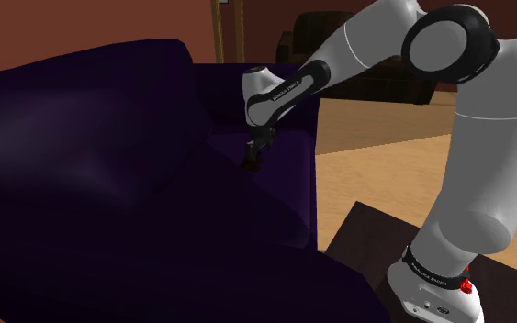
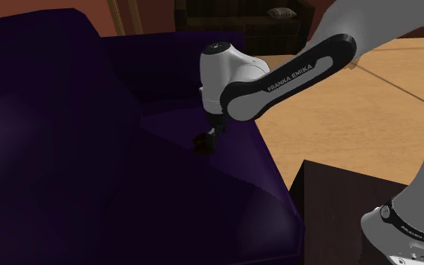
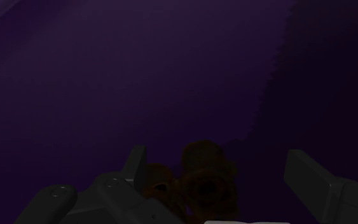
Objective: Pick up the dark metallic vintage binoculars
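Observation:
The binoculars (image 3: 199,181) are a small dark brownish pair with round lens barrels, lying on the dark purple sofa seat (image 3: 171,76). My gripper (image 3: 217,160) is lowered over them, open, with one finger on each side. One finger (image 3: 137,163) is close against the binoculars and the other finger (image 3: 311,178) stands apart from them. In the shoulder view the gripper (image 1: 252,160) points down at the seat cushion. In the second exterior view a dark reddish bit of the binoculars (image 2: 199,142) shows beside the gripper (image 2: 208,140).
The sofa's big back cushion (image 1: 73,138) rises at the shoulder view's left. The seat's front edge (image 1: 313,183) drops to a wooden floor (image 1: 385,174). A dark armchair (image 1: 376,64) stands behind, and the dark stand (image 1: 366,248) holds my base.

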{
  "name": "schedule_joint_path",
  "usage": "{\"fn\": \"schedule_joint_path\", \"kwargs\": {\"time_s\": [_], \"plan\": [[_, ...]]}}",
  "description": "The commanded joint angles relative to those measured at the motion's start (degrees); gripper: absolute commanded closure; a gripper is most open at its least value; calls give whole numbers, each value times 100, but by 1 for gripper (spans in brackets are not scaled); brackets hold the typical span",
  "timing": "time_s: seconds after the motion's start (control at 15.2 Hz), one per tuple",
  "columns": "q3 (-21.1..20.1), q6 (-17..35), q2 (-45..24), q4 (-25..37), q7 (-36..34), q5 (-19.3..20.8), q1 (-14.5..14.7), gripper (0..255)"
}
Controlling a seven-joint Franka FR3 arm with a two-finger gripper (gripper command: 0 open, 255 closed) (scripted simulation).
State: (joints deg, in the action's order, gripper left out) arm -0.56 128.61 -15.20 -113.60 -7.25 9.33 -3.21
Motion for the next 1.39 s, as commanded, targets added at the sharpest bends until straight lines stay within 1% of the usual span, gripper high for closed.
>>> {"fn": "schedule_joint_path", "kwargs": {"time_s": [0.0,0.07,0.13,0.59,0.73,0.79,1.32], "plan": [[21,91,-474,413,26,18,-19,0],[26,121,-696,617,30,25,-21,0],[27,124,-719,639,31,26,-21,0],[52,578,-1072,535,-52,84,-12,0],[52,578,-1072,534,-52,84,-12,0],[52,570,-1080,550,-50,83,-13,255],[53,570,-1082,553,-46,82,-15,255]]}}
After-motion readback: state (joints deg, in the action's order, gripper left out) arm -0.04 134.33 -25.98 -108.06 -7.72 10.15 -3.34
